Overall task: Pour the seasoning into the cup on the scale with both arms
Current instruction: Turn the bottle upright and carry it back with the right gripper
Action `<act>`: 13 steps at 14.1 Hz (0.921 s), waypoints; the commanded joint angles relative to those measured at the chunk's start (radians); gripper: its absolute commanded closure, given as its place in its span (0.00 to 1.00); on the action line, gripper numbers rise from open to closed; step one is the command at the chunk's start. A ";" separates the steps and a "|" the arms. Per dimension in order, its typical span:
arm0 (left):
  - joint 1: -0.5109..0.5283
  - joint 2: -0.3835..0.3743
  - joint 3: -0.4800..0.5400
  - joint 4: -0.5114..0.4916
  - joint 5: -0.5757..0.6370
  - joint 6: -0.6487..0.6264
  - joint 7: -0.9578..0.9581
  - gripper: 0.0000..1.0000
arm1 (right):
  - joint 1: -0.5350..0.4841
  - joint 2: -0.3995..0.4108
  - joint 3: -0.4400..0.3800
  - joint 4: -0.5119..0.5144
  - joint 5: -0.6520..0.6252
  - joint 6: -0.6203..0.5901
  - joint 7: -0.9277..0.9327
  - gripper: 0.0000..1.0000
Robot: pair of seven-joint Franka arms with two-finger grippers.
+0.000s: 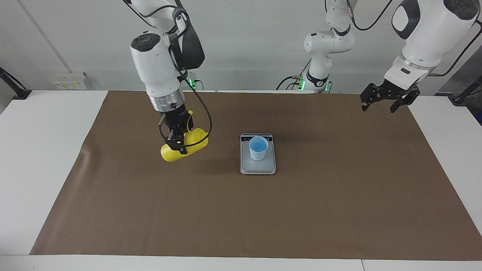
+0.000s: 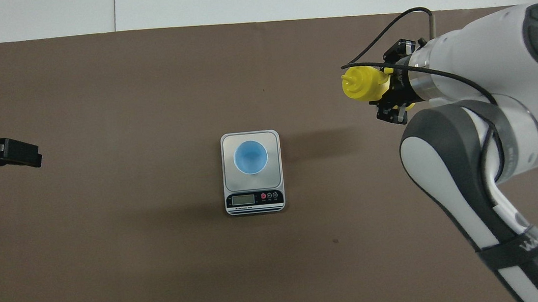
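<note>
Robotics lab — two white arms (image 1: pixel 158 71) mounted by a white table (image 1: pixel 41 150), brown mat (image 1: pixel 339 195), bare wall

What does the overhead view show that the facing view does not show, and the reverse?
Only the overhead view clearly shows the face of the scale's display strip with its buttons, and the yellow bottle's nozzle. Only the facing view shows both arm bases and that the bottle hangs tilted above the brown mat. Both show the blue cup on the scale, the right gripper shut on the yellow squeeze bottle, and the left gripper waiting open.
</note>
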 commanded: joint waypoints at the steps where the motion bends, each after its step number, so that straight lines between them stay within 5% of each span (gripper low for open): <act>1: 0.010 -0.027 -0.005 -0.028 0.002 0.004 -0.009 0.00 | -0.126 -0.050 0.011 -0.064 0.216 -0.028 -0.206 1.00; 6: 0.010 -0.027 -0.005 -0.028 0.002 0.004 -0.008 0.00 | -0.338 -0.101 0.010 -0.181 0.544 -0.136 -0.585 1.00; 13: 0.010 -0.027 -0.005 -0.028 0.002 0.004 -0.008 0.00 | -0.483 -0.077 0.008 -0.290 0.769 -0.251 -0.807 1.00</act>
